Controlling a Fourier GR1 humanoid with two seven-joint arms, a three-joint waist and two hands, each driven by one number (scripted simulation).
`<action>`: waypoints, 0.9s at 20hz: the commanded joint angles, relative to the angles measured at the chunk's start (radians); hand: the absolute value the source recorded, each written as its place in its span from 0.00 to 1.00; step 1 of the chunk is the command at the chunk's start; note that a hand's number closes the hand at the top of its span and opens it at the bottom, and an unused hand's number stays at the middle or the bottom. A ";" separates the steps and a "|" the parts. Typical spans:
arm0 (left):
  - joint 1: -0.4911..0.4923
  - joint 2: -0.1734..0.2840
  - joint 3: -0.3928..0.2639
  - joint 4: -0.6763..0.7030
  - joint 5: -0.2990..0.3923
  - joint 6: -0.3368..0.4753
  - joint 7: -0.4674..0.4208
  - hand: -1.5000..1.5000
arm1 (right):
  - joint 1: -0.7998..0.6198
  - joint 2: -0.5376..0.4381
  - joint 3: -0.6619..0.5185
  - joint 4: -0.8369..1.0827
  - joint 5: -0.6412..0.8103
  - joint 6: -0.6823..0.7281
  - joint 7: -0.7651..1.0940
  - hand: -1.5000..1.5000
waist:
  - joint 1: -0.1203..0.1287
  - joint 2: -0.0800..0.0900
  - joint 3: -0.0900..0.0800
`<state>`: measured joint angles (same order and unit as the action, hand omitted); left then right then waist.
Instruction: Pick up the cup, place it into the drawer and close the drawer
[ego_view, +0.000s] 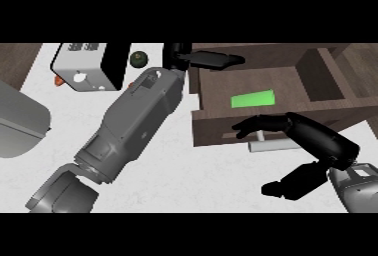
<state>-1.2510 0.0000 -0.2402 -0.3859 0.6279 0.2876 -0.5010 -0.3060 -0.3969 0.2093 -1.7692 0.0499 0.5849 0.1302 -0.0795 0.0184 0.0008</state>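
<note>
Inside the open wooden drawer (295, 107) lies a green cup (252, 98), flat on the drawer floor. Right hand (275, 123) curls over the front panel, just above the pale handle (269, 146). Left hand (210, 59) rests at the drawer's back left corner, fingers straight. A toaster (92, 65) stands further left.

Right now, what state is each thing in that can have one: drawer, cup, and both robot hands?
Drawer: open, pulled out over the counter.
Cup: green, lying inside the drawer.
Left robot hand: at the drawer's far left corner, fingers straight, holding nothing.
Right robot hand: fingers curled at the drawer's front edge by the handle.
</note>
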 joint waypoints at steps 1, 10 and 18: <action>0.025 0.000 0.011 -0.006 0.020 -0.018 -0.036 0.00 | 0.027 0.053 0.092 0.051 0.234 -0.124 -0.023 0.00 | 0.053 -0.007 0.000; 0.160 0.019 0.024 -0.111 0.031 -0.092 -0.065 0.00 | -0.108 0.070 0.148 0.618 0.442 -0.214 -0.276 0.00 | 0.130 -0.008 0.001; 0.282 0.105 0.019 -0.226 0.035 -0.150 -0.047 0.00 | -0.305 0.119 0.032 1.027 0.468 -0.378 -0.468 1.00 | 0.189 -0.001 0.004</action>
<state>-1.0246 0.0783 -0.2194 -0.5636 0.6583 0.1709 -0.5491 -0.5398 -0.2897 0.2969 -0.9130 0.5177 0.2753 -0.2298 0.0819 0.0100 -0.0002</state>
